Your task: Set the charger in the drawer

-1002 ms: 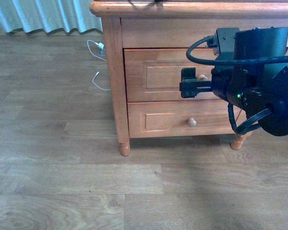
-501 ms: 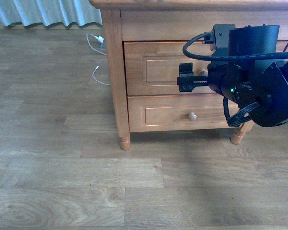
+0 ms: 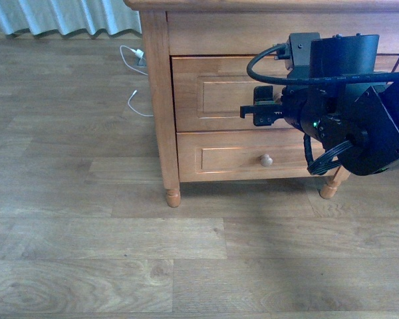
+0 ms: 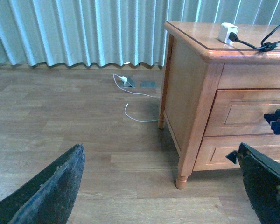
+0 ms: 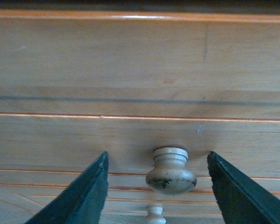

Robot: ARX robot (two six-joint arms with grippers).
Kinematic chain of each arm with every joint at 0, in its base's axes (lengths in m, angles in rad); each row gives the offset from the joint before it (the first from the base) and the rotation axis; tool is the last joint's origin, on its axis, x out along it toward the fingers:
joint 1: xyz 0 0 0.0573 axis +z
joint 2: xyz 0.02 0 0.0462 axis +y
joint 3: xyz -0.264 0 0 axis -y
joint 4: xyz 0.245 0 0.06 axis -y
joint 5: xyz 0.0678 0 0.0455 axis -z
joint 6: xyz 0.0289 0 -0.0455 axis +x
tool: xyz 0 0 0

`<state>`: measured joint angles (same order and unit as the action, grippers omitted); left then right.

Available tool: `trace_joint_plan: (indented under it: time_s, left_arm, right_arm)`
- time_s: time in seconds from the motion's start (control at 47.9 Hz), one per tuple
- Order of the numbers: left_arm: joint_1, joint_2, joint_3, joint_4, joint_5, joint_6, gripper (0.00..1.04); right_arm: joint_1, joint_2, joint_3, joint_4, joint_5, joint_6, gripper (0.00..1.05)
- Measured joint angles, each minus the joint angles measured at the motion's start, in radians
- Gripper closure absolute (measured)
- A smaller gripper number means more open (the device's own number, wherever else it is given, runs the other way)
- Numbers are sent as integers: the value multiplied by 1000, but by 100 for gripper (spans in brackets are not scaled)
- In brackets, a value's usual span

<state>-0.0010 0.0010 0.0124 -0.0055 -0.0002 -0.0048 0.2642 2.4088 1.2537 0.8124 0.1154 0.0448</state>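
Note:
The charger (image 4: 227, 32), a small white cube with a black cable (image 4: 263, 44), lies on top of the nightstand in the left wrist view. The drawer (image 3: 213, 96) is the taller upper one and is closed. My right gripper (image 3: 256, 107) is open right at its front. In the right wrist view the pale round knob (image 5: 171, 171) sits between the open right gripper (image 5: 157, 158) fingers without touching either. My left gripper (image 4: 161, 147) is open and empty above the floor, left of the nightstand. It is out of the front view.
The shallower lower drawer (image 3: 233, 159) with its own knob (image 3: 266, 160) is closed. A thin white cable (image 3: 136, 106) with a small plug (image 4: 126, 81) lies on the wooden floor beside the nightstand (image 4: 186, 93). Pale curtains (image 4: 84, 32) hang behind.
My right gripper has moved a little left and up along the upper drawer's front, closing in on the knob. The drawer stays closed.

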Motion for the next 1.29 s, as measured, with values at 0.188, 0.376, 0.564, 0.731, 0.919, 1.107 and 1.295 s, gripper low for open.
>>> trace_joint_plan:
  time_s: [0.188, 0.376, 0.564, 0.731, 0.919, 1.107, 1.295]
  left_arm:
    - [0, 0, 0, 0, 0, 0, 6]
    - [0, 0, 0, 0, 0, 0, 6]
    - [0, 0, 0, 0, 0, 0, 6]
    - [0, 0, 0, 0, 0, 0, 6]
    - [0, 0, 0, 0, 0, 0, 6]
    - [0, 0, 0, 0, 0, 0, 6]
    - [0, 0, 0, 0, 0, 0, 6]
  right_arm:
    - [-1, 0, -1, 0, 6, -6, 74]
    - [-2, -4, -32, 23, -5, -16, 82]
    - [0, -62, -152, 73, -29, -16, 82]
    - [0, -156, -346, 156, -65, 5, 82]
    - [7, -248, -549, 244, -91, 26, 82]
    - [0, -342, -764, 317, -149, 65, 83]
    - [-9, -366, -905, 435, -214, 41, 75]
